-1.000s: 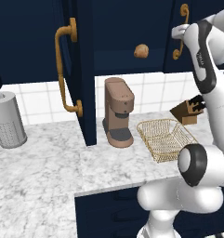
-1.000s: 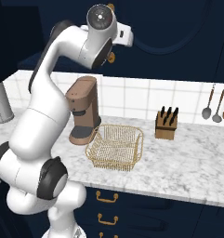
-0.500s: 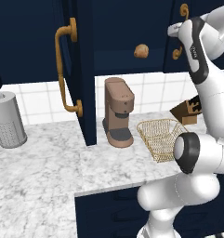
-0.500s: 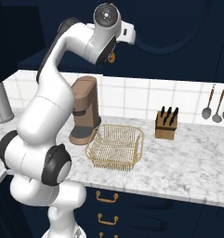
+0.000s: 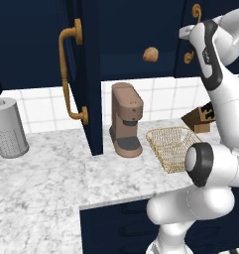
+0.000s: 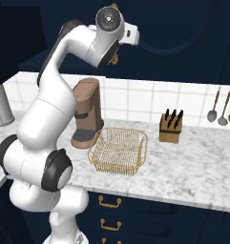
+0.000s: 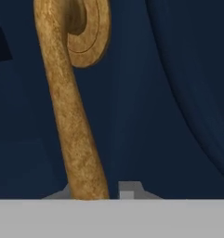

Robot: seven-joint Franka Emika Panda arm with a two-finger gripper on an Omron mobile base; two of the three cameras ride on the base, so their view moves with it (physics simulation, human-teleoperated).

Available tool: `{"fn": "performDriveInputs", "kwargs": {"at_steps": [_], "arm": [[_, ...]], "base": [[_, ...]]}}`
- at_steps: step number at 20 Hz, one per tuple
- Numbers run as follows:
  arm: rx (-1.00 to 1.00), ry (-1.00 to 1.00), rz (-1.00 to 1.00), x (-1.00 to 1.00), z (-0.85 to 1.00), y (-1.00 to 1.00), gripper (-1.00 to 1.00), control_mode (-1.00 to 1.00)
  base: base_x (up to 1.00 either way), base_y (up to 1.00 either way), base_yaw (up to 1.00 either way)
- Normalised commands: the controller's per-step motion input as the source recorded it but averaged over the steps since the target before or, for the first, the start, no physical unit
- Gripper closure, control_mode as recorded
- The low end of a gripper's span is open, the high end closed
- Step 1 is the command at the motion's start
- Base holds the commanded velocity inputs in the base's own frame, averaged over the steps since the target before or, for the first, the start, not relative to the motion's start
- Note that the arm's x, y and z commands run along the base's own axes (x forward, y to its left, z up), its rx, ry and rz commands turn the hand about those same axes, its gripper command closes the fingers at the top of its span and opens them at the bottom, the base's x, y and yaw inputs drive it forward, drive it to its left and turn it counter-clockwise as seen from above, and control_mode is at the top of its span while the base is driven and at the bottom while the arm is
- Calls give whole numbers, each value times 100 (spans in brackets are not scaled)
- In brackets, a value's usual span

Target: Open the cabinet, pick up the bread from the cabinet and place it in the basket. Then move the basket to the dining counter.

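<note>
left door of the cabinet (image 5: 86,74) is standing open w/ the bread (image 5: 150,54) sitting inside on the shelf, well above the basket (image 5: 173,146). the gripper (image 5: 190,34) is working up at the right door's brass handle (image 7: 71,116) — hand view is showing the handle running right btwn the tips, but the fingers themselves are hidden, so can't tell if they're clamped on it or just closing in. so judging progress: opening is partly done; bread pickup, drop into basket, and carrying the basket to the dining counter are all left. basket is sitting beside the coffee machine (image 5: 126,119) on the marble worktop (image 5: 41,173) — no brands, labels or writing readable anywhere.
</note>
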Motion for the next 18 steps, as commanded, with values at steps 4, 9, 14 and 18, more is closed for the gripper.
{"fn": "performDriveInputs", "kwargs": {"at_steps": [4,9,14,18], "arm": [[0,-11,2,11,-6,-65,100,-100],[1,-16,0,-7,0,-100,100,-100],[0,-5,0,-22,0,-100,100,-100],[0,0,0,-46,0,-100,100,-100]], "base": [[0,0,0],[0,0,0],[0,0,0],[0,0,0]]}}
